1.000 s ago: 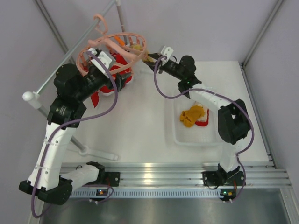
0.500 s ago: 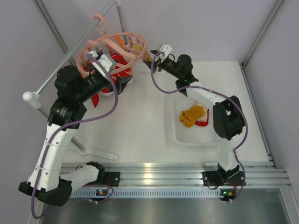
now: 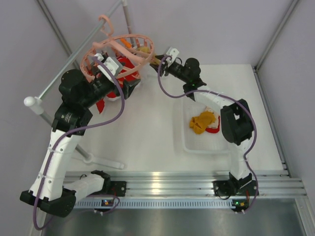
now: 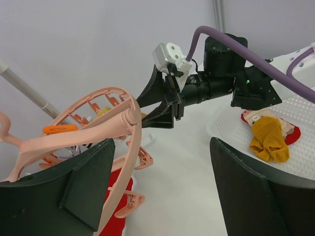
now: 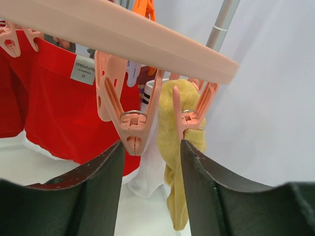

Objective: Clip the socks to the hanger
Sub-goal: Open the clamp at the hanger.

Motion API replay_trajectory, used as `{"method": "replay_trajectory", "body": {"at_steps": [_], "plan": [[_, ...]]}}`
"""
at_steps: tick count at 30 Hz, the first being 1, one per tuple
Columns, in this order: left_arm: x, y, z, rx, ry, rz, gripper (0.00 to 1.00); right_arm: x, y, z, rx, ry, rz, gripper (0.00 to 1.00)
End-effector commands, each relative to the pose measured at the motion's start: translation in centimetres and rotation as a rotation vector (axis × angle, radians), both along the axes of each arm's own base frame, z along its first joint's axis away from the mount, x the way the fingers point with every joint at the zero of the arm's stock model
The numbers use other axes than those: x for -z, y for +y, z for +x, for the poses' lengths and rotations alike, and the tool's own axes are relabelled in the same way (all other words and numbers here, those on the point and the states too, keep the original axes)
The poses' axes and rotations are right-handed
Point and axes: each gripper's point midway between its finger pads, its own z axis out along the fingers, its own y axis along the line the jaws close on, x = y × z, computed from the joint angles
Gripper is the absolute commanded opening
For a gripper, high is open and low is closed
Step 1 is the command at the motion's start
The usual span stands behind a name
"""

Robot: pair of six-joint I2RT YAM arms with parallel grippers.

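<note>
The salmon-pink hanger [image 3: 118,51] hangs from the rail at the back left. Red clothing [image 5: 59,113] and a mustard-yellow sock [image 5: 179,142] hang from its pegs, the yellow one pinched in a peg [image 5: 191,119]. My right gripper [image 5: 150,182] is open just below two pegs, with the yellow sock hanging past the gap and nothing held. It reaches the hanger's right side [image 3: 158,62]. My left gripper [image 4: 162,196] stands wide open and holds nothing, with the hanger's ring [image 4: 120,147] crossing in front of its left finger [image 4: 83,187]. It sits at the hanger's near edge.
A white tray [image 3: 189,146] right of centre holds another mustard sock [image 3: 203,121] and a red sock [image 3: 213,129]. The grey metal rail [image 3: 64,69] runs diagonally at the left, and its stand foot [image 3: 101,160] lies on the table. A white garment [image 5: 147,174] hangs behind the pegs.
My right gripper has pushed a little left and back, closer under the hanger's pegs, and its jaws have shifted in width. The left arm has barely moved.
</note>
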Motion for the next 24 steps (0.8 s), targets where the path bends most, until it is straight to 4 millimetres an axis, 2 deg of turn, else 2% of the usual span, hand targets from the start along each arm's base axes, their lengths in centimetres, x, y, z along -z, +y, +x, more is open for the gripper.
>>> {"method": "replay_trajectory", "body": {"at_steps": [1, 5, 11, 14, 17, 18, 20, 21, 23, 24], "plan": [[-1.6, 0.0, -0.1, 0.004, -0.051, -0.039, 0.83, -5.6, -0.2, -1.5, -0.035, -0.130, 0.069, 0.48], [-1.7, 0.1, 0.0, -0.005, -0.049, -0.046, 0.83, -5.6, -0.1, -1.5, -0.039, -0.131, 0.065, 0.37], [-1.9, 0.2, -0.1, -0.011, -0.053, -0.050, 0.83, -5.7, 0.2, -1.8, -0.055, -0.138, 0.061, 0.39], [-1.9, 0.3, 0.0, -0.017, -0.052, -0.047, 0.83, -6.0, 0.4, -2.0, -0.063, -0.138, 0.067, 0.33], [-1.7, 0.4, 0.2, -0.021, -0.054, -0.029, 0.82, -6.4, 0.2, -2.5, -0.068, -0.140, 0.067, 0.22], [-1.6, 0.4, 0.2, -0.023, -0.053, -0.021, 0.82, -7.1, 0.1, -3.0, -0.072, -0.149, 0.072, 0.12], [-1.6, 0.5, 0.1, -0.020, -0.067, 0.006, 0.82, -7.0, -0.1, -3.4, -0.067, -0.145, 0.065, 0.00], [-1.6, 0.4, 0.1, -0.014, -0.070, 0.017, 0.83, -7.6, -0.3, -4.0, -0.070, -0.145, 0.065, 0.00], [-1.7, 0.3, -0.4, 0.007, -0.095, 0.055, 0.83, -7.2, -0.4, -4.6, -0.081, -0.134, 0.047, 0.00], [-1.8, 0.3, -0.5, 0.015, -0.110, 0.071, 0.83, -7.7, -0.6, -5.1, -0.084, -0.130, 0.040, 0.00]]}}
